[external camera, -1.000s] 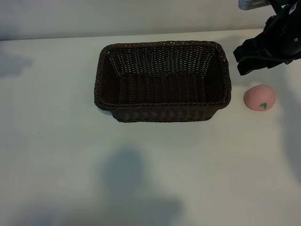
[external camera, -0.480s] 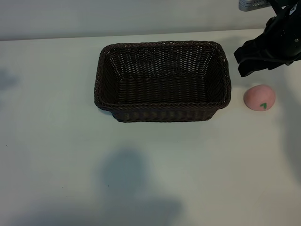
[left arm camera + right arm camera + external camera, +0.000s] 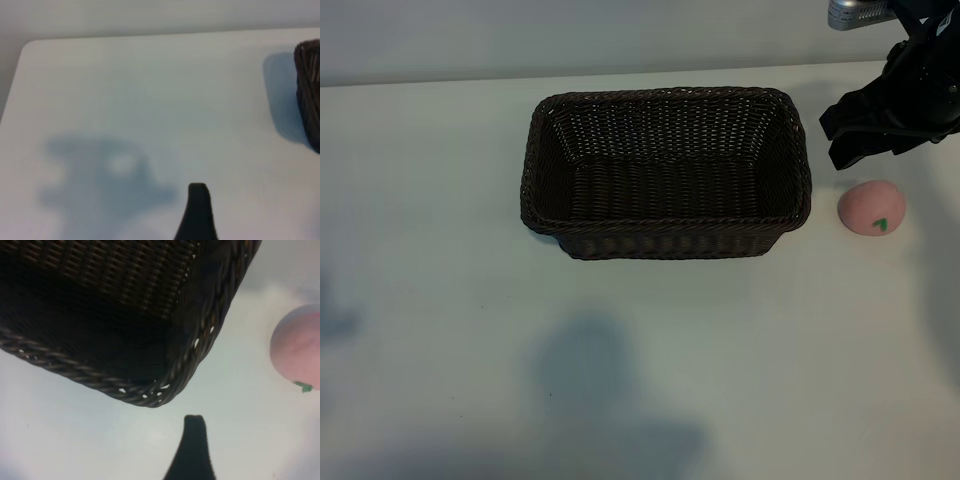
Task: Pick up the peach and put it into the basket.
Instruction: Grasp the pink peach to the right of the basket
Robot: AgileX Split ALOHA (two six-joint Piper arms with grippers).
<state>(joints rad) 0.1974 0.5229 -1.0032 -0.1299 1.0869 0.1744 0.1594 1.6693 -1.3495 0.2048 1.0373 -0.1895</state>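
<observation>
The pink peach [image 3: 871, 208] lies on the white table just right of the dark brown wicker basket [image 3: 667, 228], with its green leaf mark facing the front. My right gripper [image 3: 832, 138] hovers open a little behind and above the peach, beside the basket's right end, with nothing between its fingers. In the right wrist view one dark finger [image 3: 194, 440] points at the basket's corner [image 3: 200, 355], and the peach [image 3: 298, 350] sits off to the side. The left gripper is outside the exterior view. Its wrist view shows one finger [image 3: 198, 210] over bare table and a sliver of the basket [image 3: 310, 95].
The white table [image 3: 440, 250] runs wide to the left of and in front of the basket. A pale wall stands behind the table's far edge. Soft shadows lie on the tabletop at the front and far left.
My right gripper has edged slightly closer to the peach. A shadow at the table's far left has slid toward the front. Peach and basket have not moved.
</observation>
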